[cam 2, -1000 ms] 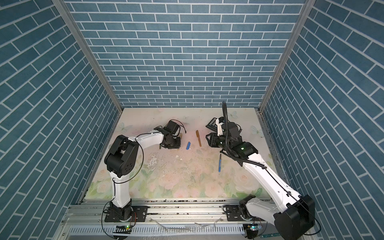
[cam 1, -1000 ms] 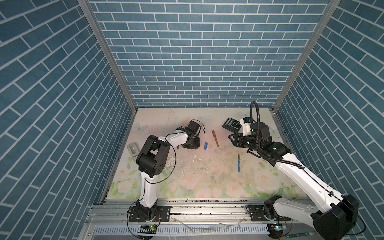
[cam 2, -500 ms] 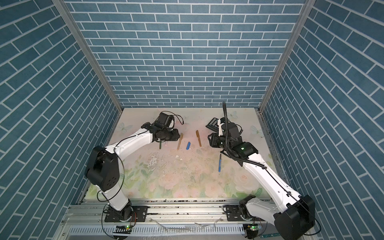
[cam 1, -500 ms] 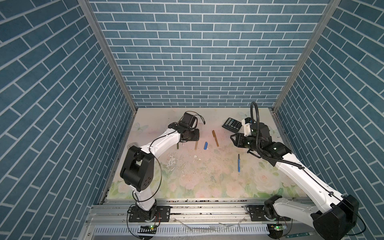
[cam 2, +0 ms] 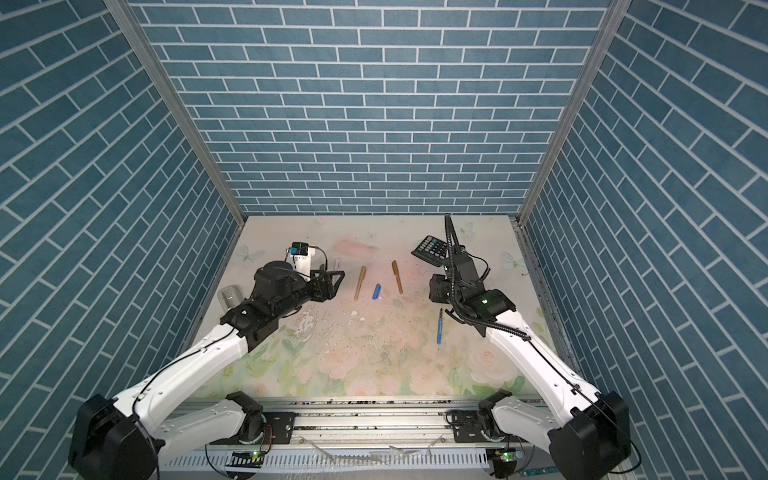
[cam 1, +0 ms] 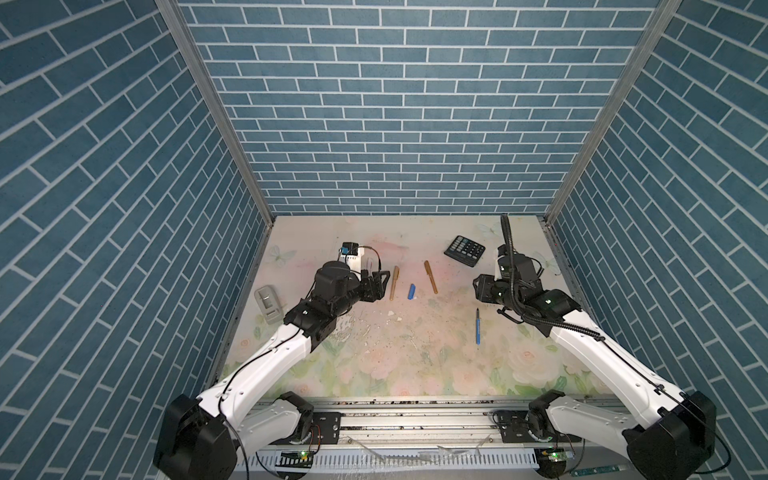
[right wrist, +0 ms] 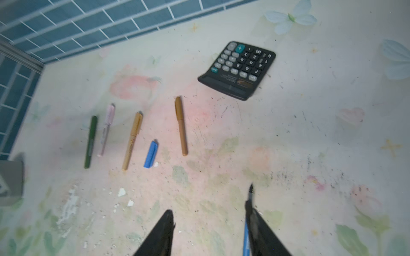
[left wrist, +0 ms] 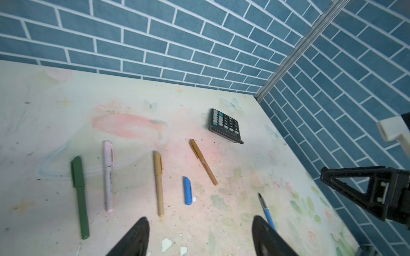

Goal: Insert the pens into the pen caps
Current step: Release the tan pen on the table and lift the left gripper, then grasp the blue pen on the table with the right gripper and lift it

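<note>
Four capped pens lie in a row on the floral table: green [left wrist: 79, 195], pale pink [left wrist: 108, 175], tan [left wrist: 158, 184] and brown [left wrist: 203, 161]. A loose blue pen cap [left wrist: 187, 190] rests between the tan and brown ones. The uncapped blue pen [cam 1: 478, 328] lies apart, right of centre, with its dark tip pointing to the back. My left gripper [left wrist: 199, 221] stands open and holds nothing, just on the near side of the tan pen and the blue cap. My right gripper [right wrist: 209, 210] is open above the blue pen's tip end. The pen runs along one finger [right wrist: 255, 221].
A black calculator [cam 1: 464, 251] sits at the back right. A grey block-shaped object [cam 1: 268, 303] lies by the left wall. White flecks [cam 1: 390, 313] dot the mat's middle. In both top views my left arm hides the green pen.
My left gripper has opened wide and risen well above the table. The tan pen now lies free on the table beside the blue cap. The right jaws have spread a little.
</note>
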`<action>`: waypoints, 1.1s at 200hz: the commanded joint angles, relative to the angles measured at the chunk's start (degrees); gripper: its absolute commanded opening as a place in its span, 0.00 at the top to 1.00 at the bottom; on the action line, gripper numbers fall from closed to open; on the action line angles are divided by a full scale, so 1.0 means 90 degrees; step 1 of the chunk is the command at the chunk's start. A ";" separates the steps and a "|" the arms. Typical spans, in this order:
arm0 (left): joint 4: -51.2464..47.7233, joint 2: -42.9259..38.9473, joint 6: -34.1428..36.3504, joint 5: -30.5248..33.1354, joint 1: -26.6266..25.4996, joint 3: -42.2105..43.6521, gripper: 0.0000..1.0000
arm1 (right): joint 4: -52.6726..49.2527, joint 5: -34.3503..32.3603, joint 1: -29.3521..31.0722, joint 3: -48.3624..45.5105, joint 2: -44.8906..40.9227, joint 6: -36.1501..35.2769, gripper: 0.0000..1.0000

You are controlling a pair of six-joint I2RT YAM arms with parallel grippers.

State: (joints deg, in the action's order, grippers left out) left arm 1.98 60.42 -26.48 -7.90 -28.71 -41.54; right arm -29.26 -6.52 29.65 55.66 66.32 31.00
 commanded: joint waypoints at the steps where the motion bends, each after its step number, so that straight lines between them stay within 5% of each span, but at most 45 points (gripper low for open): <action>1: 0.0590 -0.0446 -0.0420 0.0424 0.0055 0.0444 0.09 | -0.0861 -0.0042 -0.0037 0.0309 0.0615 -0.0120 0.60; 12: 0.0646 -0.0617 -0.0606 0.0564 0.0064 0.0663 0.01 | -0.1028 0.0101 -0.0059 0.0330 0.0839 -0.0046 0.66; 60: 0.0668 -0.0845 -0.1249 0.0652 0.0083 0.1127 0.01 | -0.1525 0.0564 -0.0206 0.0174 0.1701 0.0132 0.87; 131: 0.1412 0.0078 -0.1921 -0.0664 0.0083 0.1445 0.07 | -0.1193 0.0996 -0.0539 0.0095 0.2789 0.0080 0.74; 220: 0.1788 0.0704 -0.2126 -0.1144 0.0075 0.1283 0.11 | -0.0777 0.0947 -0.0659 -0.0080 0.3386 0.0120 0.78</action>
State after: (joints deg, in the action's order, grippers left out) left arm 16.12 66.32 -45.43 -17.12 -28.36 -29.04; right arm -37.17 1.98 24.05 55.94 95.81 31.27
